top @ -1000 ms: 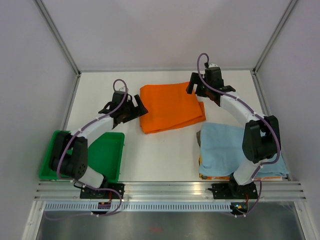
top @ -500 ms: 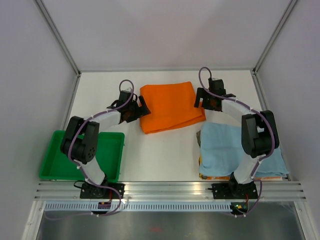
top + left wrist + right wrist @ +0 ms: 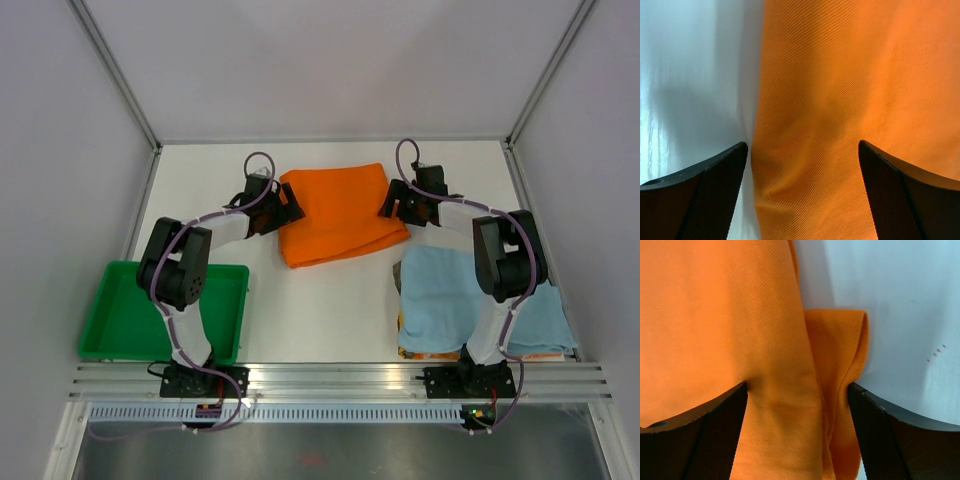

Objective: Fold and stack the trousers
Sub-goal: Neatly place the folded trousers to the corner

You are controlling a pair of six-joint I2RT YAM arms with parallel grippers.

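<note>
Trousers (image 3: 340,212) lay folded into a flat orange slab on the white worktop (image 3: 320,300), directly between the two sets of jaws. The left jaws stood spread wide, straddling the slab's left edge. One finger (image 3: 705,200) sat over bare worktop with its tip at the cloth's border, the other (image 3: 910,200) over the orange fabric, and nothing was pinched. That edge ran straight away from the jaws, slightly puckered close in. The right jaws were also spread, set across the slab's right edge. One finger (image 3: 700,440) was over the top layer, the other (image 3: 900,440) on the worktop side. Between them a lower layer stuck out past the top one, its end curled up. Bare worktop lay open on the outer side of each set of jaws, and beyond them to the far wall. Green tray (image 3: 243,300) sat on the near side of the left jaws. Light blue cloth (image 3: 440,290) lay just on the near side of the right jaws, near the slab's corner.
</note>
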